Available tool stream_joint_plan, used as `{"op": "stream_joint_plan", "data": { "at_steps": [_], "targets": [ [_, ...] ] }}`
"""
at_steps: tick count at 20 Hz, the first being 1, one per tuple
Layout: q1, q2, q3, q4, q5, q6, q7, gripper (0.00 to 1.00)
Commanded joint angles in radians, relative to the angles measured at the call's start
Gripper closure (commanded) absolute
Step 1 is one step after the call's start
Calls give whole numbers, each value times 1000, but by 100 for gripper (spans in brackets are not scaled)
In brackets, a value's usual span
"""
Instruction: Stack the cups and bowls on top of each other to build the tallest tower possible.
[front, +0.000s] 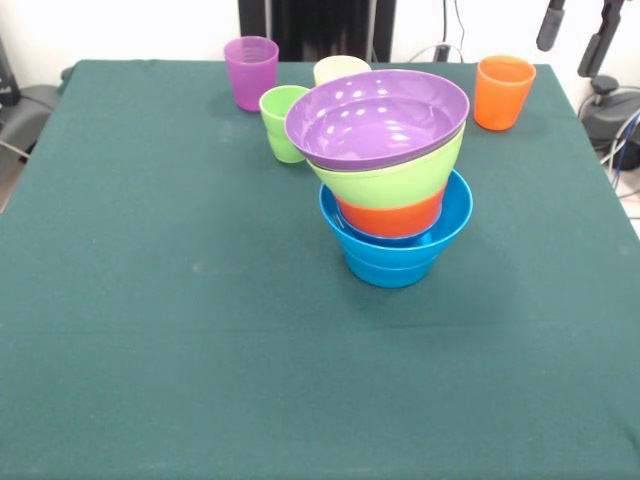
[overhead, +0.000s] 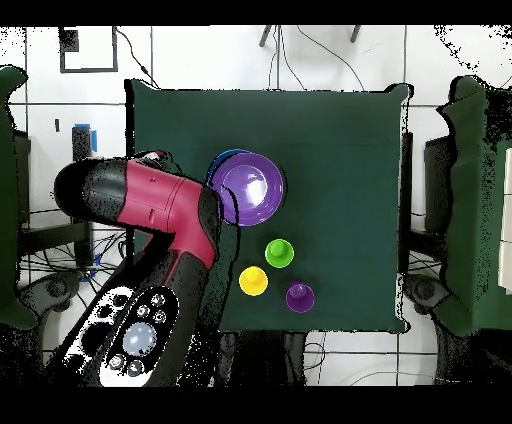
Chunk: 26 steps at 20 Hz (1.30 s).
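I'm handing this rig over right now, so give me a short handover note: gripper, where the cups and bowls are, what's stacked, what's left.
Gripper: not in either view; only the arm shows overhead.
Tower: blue bowl at the bottom, then orange bowl, lime green bowl, purple bowl on top, leaning.
Loose behind it: purple cup, green cup, yellow cup, orange cup.
Left: all four cups.

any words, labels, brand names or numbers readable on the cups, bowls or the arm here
None can be read in either view.
The purple bowl topping the tower, and the four cups beside it, are plain plastic with no print.
The arm shows no legible marking; its buttons are too small to read.
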Motion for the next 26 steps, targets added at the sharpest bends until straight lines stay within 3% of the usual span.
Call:
{"op": "stream_joint_plan", "data": {
  "at_steps": [1, 15, 26],
  "targets": [
    [-17, -63, 77, 53, -65, -125, 30, 0],
    [31, -46, 77, 99, -48, -177, 125, 0],
    [49, -41, 117, 212, -19, -319, 145, 0]
  ]
}}
